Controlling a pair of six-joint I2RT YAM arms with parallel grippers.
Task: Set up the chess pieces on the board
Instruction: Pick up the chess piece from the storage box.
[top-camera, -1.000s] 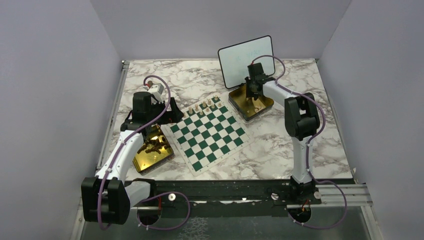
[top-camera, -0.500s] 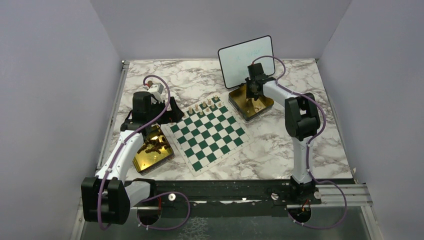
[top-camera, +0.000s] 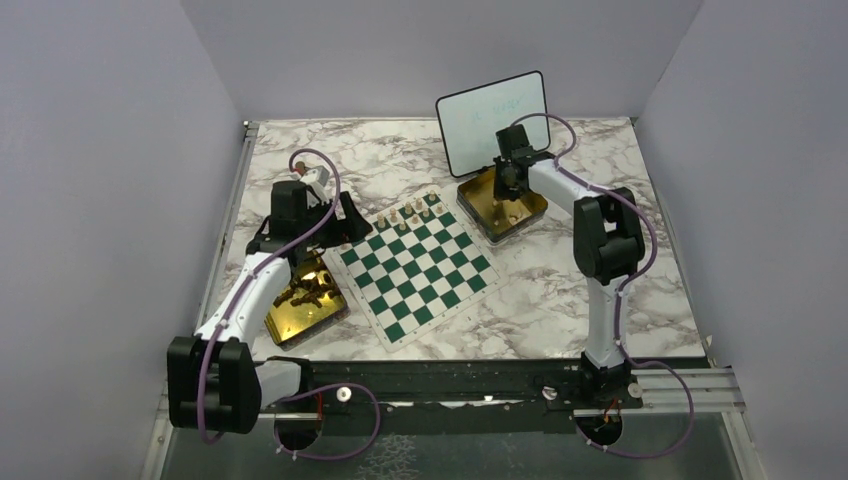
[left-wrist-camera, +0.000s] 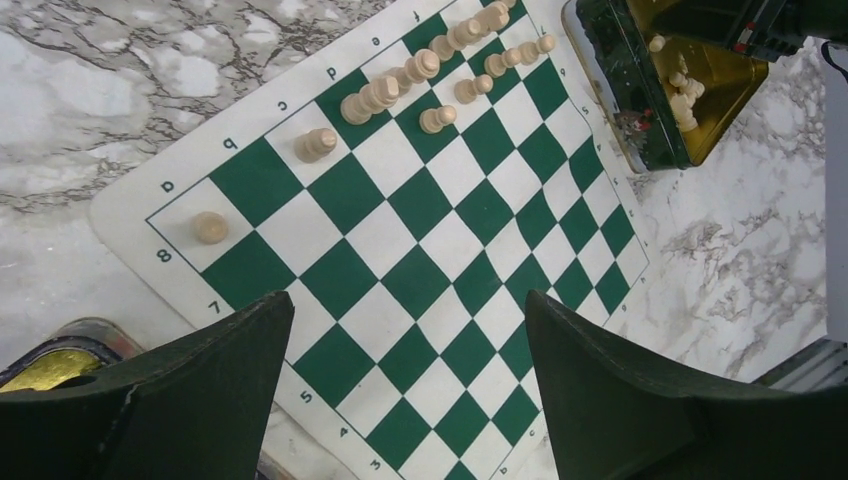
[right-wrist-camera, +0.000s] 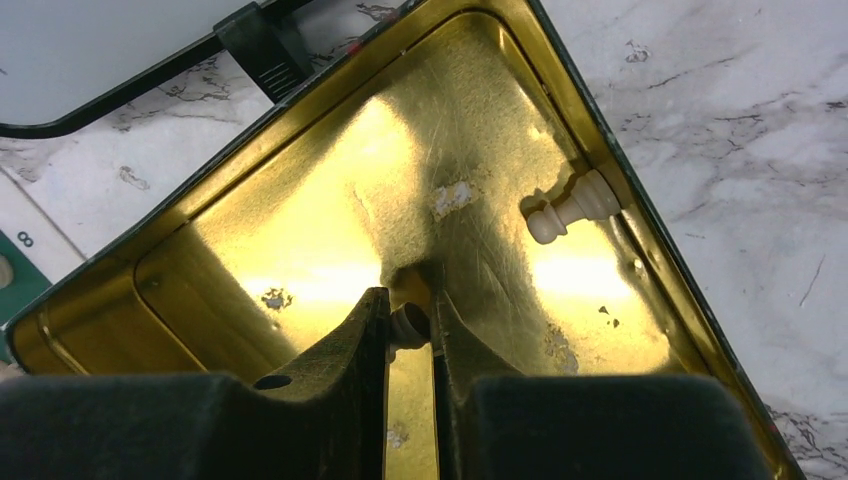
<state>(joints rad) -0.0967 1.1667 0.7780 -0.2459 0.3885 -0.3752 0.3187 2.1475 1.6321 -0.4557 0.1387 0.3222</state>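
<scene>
The green-and-white board lies in the middle of the marble table. Several pale chess pieces stand along its far edge; the left wrist view shows them with a lone piece on the corner square. My left gripper hovers open over the board's left side, nothing between its fingers. My right gripper is down inside the far gold tin, shut on a small pale chess piece. Another pale piece lies on its side by the tin's wall.
A second gold tin holding dark pieces sits left of the board under my left arm. A small framed whiteboard stands upright just behind the far tin. Grey walls enclose the table on three sides.
The right jaws have narrowed onto the pale piece in the tin. The left arm has shifted slightly and its jaws came in a little while staying open.
</scene>
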